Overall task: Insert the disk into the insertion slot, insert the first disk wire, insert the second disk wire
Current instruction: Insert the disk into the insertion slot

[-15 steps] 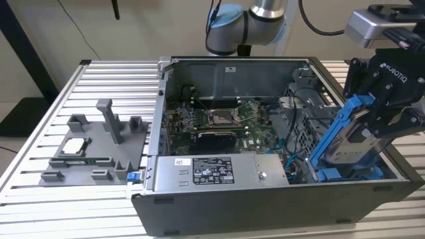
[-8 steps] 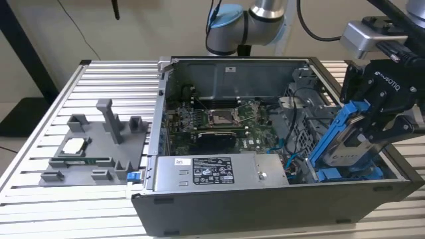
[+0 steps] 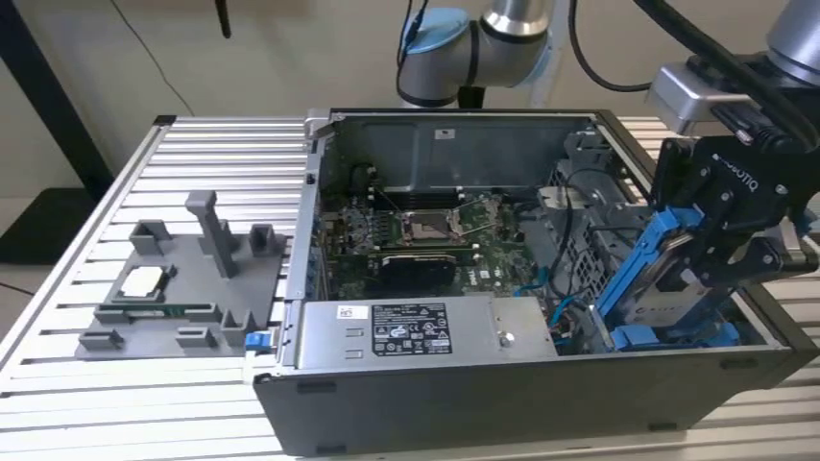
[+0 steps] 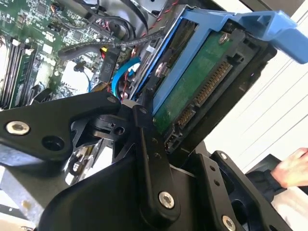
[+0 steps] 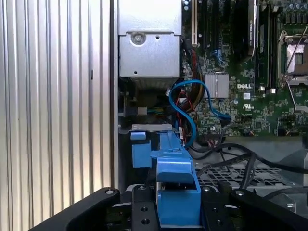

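Disk [image 3: 660,288] clamped in fingers [image 3: 717,254], tilted, partly covered

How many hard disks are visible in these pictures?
1: the disk, held tilted by the gripper, at the exterior view's right end of the case. Others may be hidden inside.
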